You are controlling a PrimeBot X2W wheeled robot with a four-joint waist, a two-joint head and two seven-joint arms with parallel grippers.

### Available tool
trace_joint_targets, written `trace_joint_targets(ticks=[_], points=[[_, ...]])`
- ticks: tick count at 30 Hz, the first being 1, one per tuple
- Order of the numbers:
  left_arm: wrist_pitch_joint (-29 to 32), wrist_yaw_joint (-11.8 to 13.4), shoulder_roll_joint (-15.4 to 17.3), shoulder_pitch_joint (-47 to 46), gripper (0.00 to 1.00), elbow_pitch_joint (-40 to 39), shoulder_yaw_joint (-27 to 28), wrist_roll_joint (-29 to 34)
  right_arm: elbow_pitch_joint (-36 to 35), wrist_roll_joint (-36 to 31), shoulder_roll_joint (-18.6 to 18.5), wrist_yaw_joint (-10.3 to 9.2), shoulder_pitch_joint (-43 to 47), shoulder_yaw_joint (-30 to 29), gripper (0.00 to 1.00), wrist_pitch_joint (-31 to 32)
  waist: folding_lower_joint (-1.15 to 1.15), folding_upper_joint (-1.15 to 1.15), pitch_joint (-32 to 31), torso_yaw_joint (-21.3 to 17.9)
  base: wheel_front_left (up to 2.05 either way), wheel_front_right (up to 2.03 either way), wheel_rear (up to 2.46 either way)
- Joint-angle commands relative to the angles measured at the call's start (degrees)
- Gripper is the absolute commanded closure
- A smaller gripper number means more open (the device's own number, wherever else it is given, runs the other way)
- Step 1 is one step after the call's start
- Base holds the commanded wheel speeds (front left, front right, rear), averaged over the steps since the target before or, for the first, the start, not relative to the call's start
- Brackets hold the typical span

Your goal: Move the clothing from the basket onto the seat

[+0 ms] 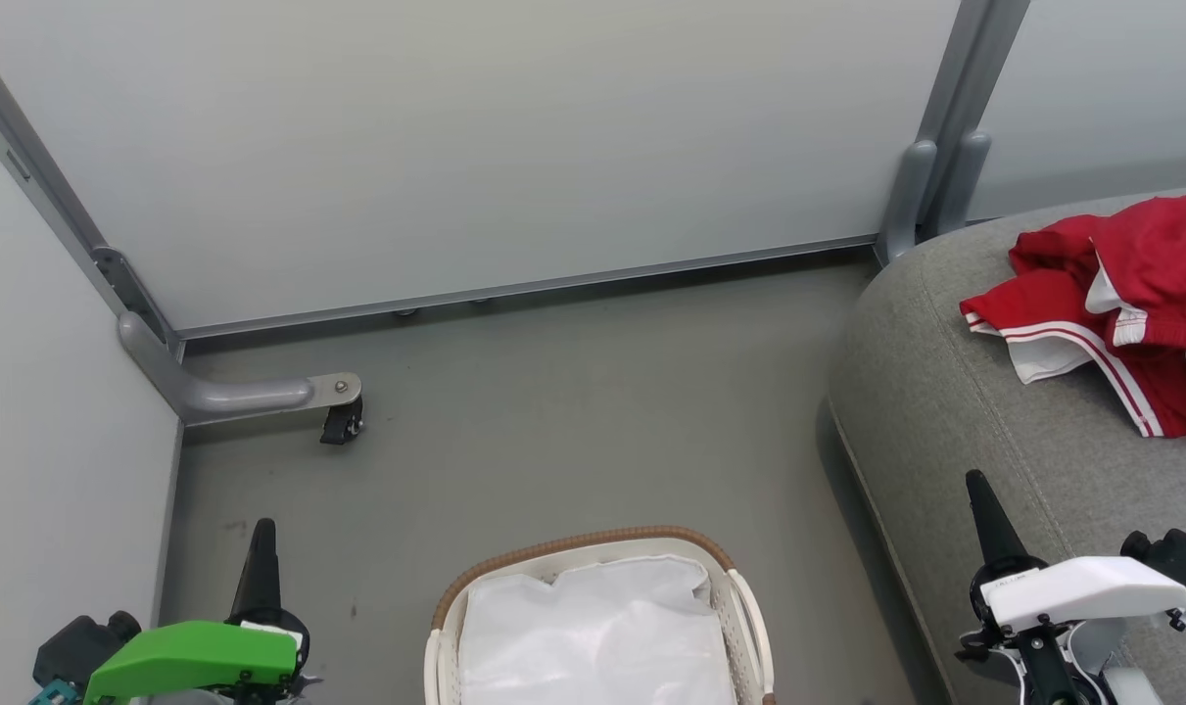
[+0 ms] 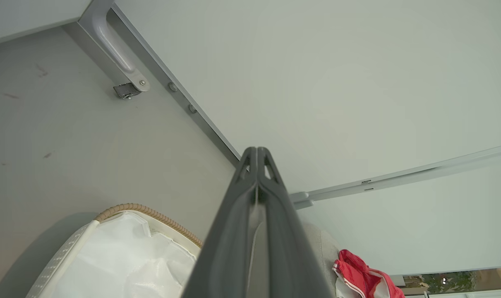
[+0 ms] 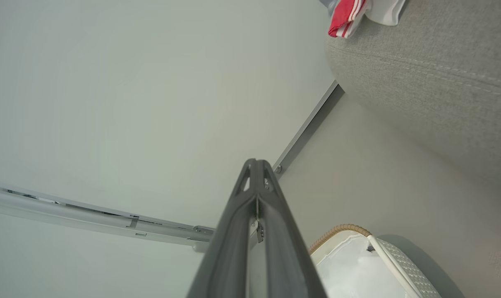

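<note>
1. The small oval white perforated plastic basket with a brown woven rim [image 1: 593, 538] stands on the grey floor [image 1: 553, 411]. The crumpled white fabric liner [image 1: 593, 627] inside it looks bare of garments. The basket's near end is cut off by the head view's edge.
2. The red sports garments with white stripe trim [image 1: 1131, 294] lie bunched on the large rounded grey woven-fabric seat [image 1: 945, 411], to the right of the basket and beyond it, well apart from it.
3. The left end effector [image 1: 262, 548] is left of the basket, its fingers pressed together and holding nothing. The right end effector [image 1: 979, 494] is right of the basket, over the seat's edge, also closed tight and empty.
4. Judgement: the transfer looks complete. The closing step, done well, is to check the liner folds for a hidden piece. If there is none, hold both arms clear of the basket and leave the garments undisturbed.
</note>
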Motion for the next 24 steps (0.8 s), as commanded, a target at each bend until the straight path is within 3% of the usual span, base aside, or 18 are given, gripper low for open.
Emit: trace_joint_targets(ticks=[1, 24], points=[[0.4, -0.4, 0.5, -1.9, 1.00, -0.5, 0.5, -1.4, -0.8, 1.6, -0.3, -0.02, -1.3, -0.3, 1.00, 0.5, 0.00, 0.00, 0.0, 0.0, 0.00, 0.00, 0.00], [3.7, -1.7, 0.5, -3.6, 1.00, -0.3, 2.8, -12.4, -1.4, 13.6, -0.4, -0.03, -1.6, -1.8, 1.00, 3.6, 0.00, 0.00, 0.1, -0.1, 0.00, 0.00, 0.00]])
